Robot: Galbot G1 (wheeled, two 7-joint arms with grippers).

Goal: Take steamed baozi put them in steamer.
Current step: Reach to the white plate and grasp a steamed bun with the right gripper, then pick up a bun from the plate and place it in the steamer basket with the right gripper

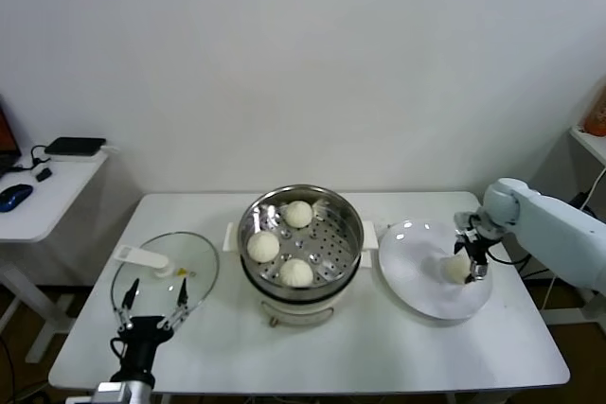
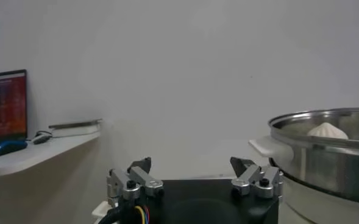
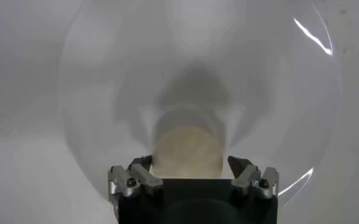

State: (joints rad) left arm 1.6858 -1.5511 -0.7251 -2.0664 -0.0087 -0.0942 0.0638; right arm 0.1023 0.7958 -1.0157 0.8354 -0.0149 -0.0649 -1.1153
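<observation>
Nearest edge, robot's left: left gripper (image 1: 151, 314) parked well above the table (image 1: 312, 357), fingers spread wide and holding nothing, just short of the glass lid (image 1: 166, 272).

Glass lid: lies flat on the table to the left of the pot, its white handle (image 1: 142, 256) pointing away from the steamer.

Steamer (image 1: 346, 219): shiny perforated basket on a white pot base, mid-table; three baozi already sit inside, one toward the front (image 1: 296, 272), one at its left side (image 1: 263, 246), one at the back (image 1: 299, 214).

White plate (image 1: 407, 253): to the right of the steamer, close beside its side handle.

Last baozi (image 3: 187, 149): sits on the plate, on its right half; the only bun not yet in the basket.

Right gripper (image 3: 192, 173): down at the plate, fingers parted on either side of this bun; whether the tips touch the dough I cannot tell.

Handling, as a judgement: a light, soft bun with smooth and possibly tacky skin; it should dent readily, so a gentle pinch across its widest middle looks safest.

Hold point: the two opposite flanks, low enough that the rounded top does not squeeze out upward.

Free spot: the right part of the steamer floor looks open for it.
</observation>
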